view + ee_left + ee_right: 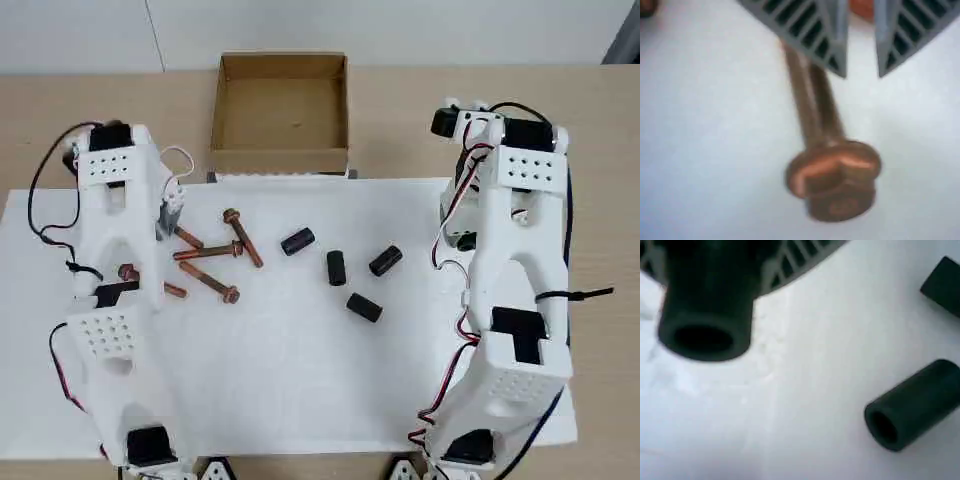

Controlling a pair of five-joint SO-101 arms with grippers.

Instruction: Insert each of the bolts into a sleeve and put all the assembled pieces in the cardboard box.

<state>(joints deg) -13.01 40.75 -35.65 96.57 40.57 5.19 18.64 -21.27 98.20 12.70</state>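
**Table laid out, one sleeve gripped**

Wooden table [400, 100] runs from edge to edge, and a white sheet [300, 380] covers most of its near part. We see the left arm [115, 250] and the right arm [515, 260] along the sheet's two side edges. Just beyond the sheet's far edge, between the arms, sits the cardboard box [215, 110], open at the top.

The left gripper [862, 75] hangs low over the sheet with its jaws a narrow way apart. One bolt [832, 182] lies just below it, its shank running under one finger and not into the gap. The right gripper [722, 262] is closed around a black sleeve [705, 325], holding it above the sheet.

Other copper-coloured bolts lie loosely clustered beside the left arm, among them one [244, 240], another [208, 253] and a third [210, 283]. Four loose sleeves lie near the sheet's middle, apart from one another and from the box: [297, 241], [336, 267], [385, 261], [364, 307]. Every bolt we see is separate from the sleeves.
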